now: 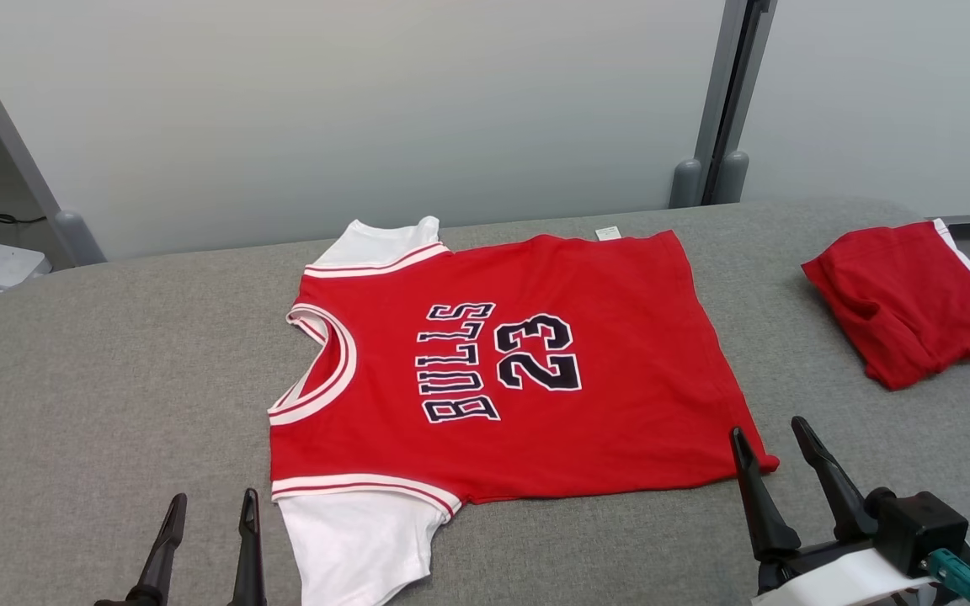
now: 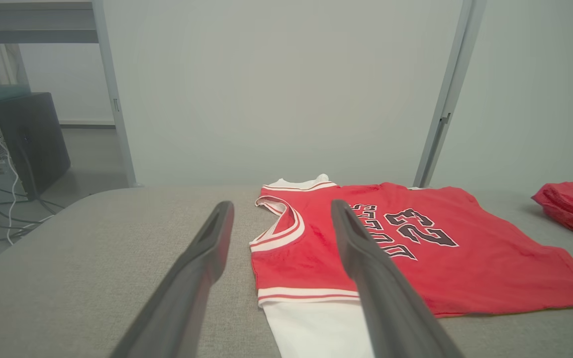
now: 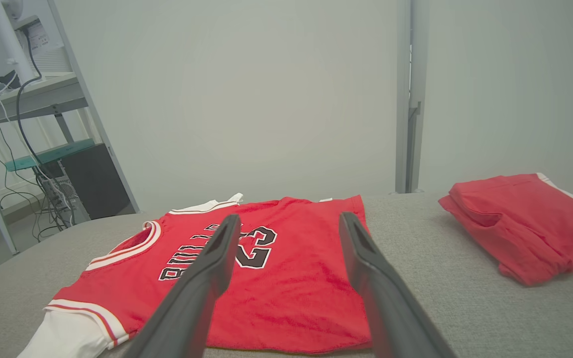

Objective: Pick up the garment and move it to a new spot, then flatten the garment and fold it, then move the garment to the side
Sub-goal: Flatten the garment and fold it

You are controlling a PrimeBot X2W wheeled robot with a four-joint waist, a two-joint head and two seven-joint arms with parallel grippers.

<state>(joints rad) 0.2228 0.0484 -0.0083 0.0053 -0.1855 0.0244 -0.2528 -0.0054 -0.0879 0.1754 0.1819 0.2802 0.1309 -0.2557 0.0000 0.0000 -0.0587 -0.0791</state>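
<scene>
Garment: the red and white jersey (image 1: 535, 379) lay face up mid-table (image 1: 98, 379), collar towards my left and hem towards my right.
Lie of the cloth: I saw the body spread smooth and the near white sleeve out flat. The far sleeve looked partly bunched, though I could not be sure from that angle.
Left end effector (image 1: 214, 497): jaws spread wide and holding nothing, hovering just short of the near sleeve.
Right end effector (image 1: 767, 426): jaws equally wide and empty, tips at the near hem corner; I could not tell whether they touched the cloth.
Done, as I judged it: the move to a new spot and the flattening looked finished.
Left to do: no fold was made, so folding and the shift to the side remained.
Other item: a folded red piece (image 1: 906, 299) sat well apart at the right edge.
</scene>
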